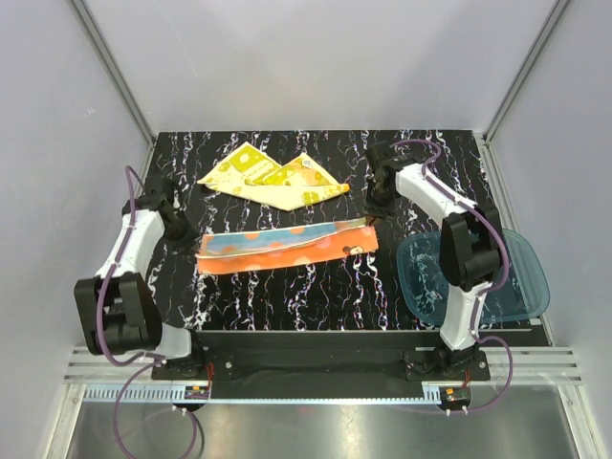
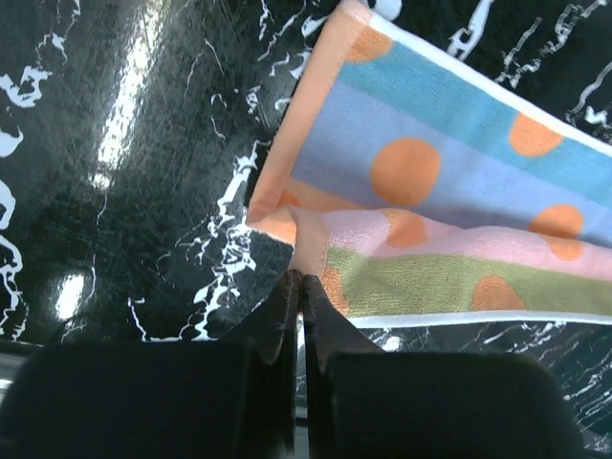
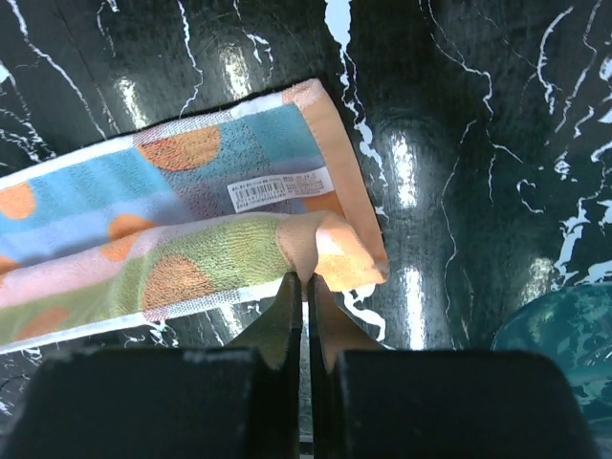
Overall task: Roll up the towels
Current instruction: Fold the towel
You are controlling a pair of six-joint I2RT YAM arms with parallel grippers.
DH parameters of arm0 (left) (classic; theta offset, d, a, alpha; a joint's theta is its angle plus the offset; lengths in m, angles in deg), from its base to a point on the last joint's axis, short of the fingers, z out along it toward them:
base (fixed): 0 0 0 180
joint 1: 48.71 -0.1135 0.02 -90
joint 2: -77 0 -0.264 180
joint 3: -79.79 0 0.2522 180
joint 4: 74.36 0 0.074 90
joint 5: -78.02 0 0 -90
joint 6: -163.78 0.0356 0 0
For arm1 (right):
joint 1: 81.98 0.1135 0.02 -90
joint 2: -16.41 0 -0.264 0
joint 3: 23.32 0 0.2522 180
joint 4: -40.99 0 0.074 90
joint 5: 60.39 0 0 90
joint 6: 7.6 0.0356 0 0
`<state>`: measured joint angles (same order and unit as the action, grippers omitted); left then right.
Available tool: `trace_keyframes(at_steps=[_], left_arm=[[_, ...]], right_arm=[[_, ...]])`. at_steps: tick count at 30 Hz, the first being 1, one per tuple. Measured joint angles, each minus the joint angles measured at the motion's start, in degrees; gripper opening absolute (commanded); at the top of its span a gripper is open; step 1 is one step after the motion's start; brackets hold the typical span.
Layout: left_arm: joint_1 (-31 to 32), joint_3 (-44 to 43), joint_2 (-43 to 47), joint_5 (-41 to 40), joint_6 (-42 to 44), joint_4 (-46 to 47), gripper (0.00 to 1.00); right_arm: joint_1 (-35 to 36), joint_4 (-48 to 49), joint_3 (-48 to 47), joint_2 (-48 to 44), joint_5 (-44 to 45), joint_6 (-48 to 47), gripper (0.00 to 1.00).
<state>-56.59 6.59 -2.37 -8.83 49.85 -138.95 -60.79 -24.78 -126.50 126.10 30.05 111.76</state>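
The orange polka-dot towel lies folded into a long strip across the middle of the black marbled table. My left gripper is shut on the towel's left near corner. My right gripper is shut on its right near corner, which is pinched up into a fold beside a white label. In the top view the left gripper and the right gripper sit at the strip's two ends. The yellow towel lies loosely folded behind it.
A translucent blue plastic tray sits at the right near edge, under the right arm, and its rim shows in the right wrist view. White walls and metal frame posts enclose the table.
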Motion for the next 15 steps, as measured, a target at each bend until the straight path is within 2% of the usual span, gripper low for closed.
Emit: trace_keyframes(at_steps=[11, 12, 13, 14, 15], left_arm=[[0.00, -4.63, -10.47, -0.44, -0.02, 2.08, 0.00], [0.00, -5.11, -11.21, -0.44, -0.02, 2.12, 0.03], [0.00, -5.75, -12.26, -0.48, -0.02, 2.32, 0.11], [0.00, -6.21, -13.29, -0.57, 0.09, 2.56, 0.15], [0.00, -6.71, -14.29, -0.61, 0.00, 2.58, 0.22]], right_arm=[[-1.81, -0.59, -5.14, 6.91, -2.14, -1.68, 0.00], [-2.03, -0.68, -5.86, 7.54, -2.43, -1.77, 0.00], [-2.27, -0.68, -6.56, 8.20, -3.02, -1.90, 0.03], [-2.49, -0.81, -7.21, 8.79, -3.21, -1.99, 0.10], [-2.73, -1.05, -8.07, 9.51, -3.65, -2.01, 0.34]])
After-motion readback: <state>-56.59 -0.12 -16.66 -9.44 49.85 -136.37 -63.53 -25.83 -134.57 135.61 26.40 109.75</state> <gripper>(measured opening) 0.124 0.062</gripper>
